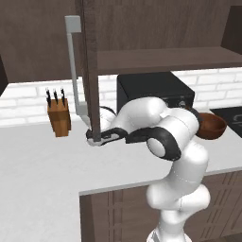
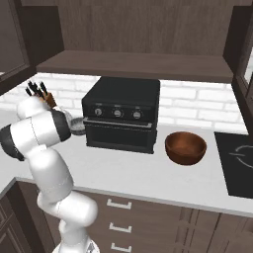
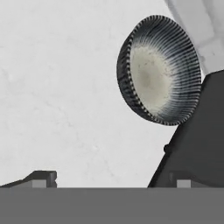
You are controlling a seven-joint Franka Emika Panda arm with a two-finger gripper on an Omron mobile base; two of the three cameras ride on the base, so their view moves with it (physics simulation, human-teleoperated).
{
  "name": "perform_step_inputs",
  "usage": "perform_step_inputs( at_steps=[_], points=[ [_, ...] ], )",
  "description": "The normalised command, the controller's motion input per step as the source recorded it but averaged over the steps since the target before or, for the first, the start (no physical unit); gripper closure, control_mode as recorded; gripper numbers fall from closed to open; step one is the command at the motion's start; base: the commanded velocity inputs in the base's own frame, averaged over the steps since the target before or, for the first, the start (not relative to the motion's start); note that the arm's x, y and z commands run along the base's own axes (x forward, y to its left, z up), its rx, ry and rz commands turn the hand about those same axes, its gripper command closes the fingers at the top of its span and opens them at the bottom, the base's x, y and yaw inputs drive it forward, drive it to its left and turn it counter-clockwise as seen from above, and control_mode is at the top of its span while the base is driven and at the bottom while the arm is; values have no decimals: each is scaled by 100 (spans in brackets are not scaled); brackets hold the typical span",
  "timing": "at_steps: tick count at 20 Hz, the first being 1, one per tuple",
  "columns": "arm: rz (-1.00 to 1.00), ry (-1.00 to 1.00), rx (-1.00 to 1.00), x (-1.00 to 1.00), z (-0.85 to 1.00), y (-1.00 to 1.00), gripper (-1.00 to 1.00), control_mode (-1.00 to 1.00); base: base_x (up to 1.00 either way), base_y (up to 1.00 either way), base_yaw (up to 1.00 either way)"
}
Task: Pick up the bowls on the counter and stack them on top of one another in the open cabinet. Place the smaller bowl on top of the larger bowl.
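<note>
The smaller bowl [image 3: 157, 70], grey and ribbed, sits on the pale counter [image 3: 65, 87] right beside the black toaster oven [image 3: 197, 144]. My gripper [image 3: 113, 180] hovers above the counter, open and empty, with the bowl ahead and to the right of its fingertips [image 3: 41, 178]. From the right base, the smaller bowl [image 2: 77, 126] peeks out behind my arm at the oven's left. The larger bowl [image 2: 185, 147], glossy reddish-brown, stands on the counter [image 2: 138, 173] right of the oven; the larger bowl [image 1: 212, 126] is past my elbow. The open cabinet [image 2: 133, 64] hangs above. My gripper [image 1: 98, 138] is low behind the door's edge.
The open cabinet door [image 1: 90, 71] with its grey bar handle [image 1: 73, 61] stands edge-on just in front of my hand. A knife block [image 1: 59, 118] sits at the left against the brick wall. The toaster oven [image 2: 121, 121] fills the middle; a dark cooktop [image 2: 237, 158] lies far right.
</note>
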Motion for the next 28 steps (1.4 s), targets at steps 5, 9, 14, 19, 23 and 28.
perform_step_inputs(
  at_steps=[5, 9, 14, 19, 23, 28],
  points=[
    [0, 4, -12, 38, -50, 3, -100, -100, 0, 0, 0],
    [0, 0, -10, 70, -55, 0, -100, -100, 0, 0, 0],
    [0, 0, -8, 87, -38, 1, -100, -100, 0, 0, 0],
    [-1, 1, -8, 83, -30, 0, 100, -100, 0, 0, 0],
    [0, 4, -5, 18, -16, 0, 100, -100, 0, 0, 0],
    [0, 4, -3, -73, -37, -1, 100, -100, 0, 0, 0]
  ],
)
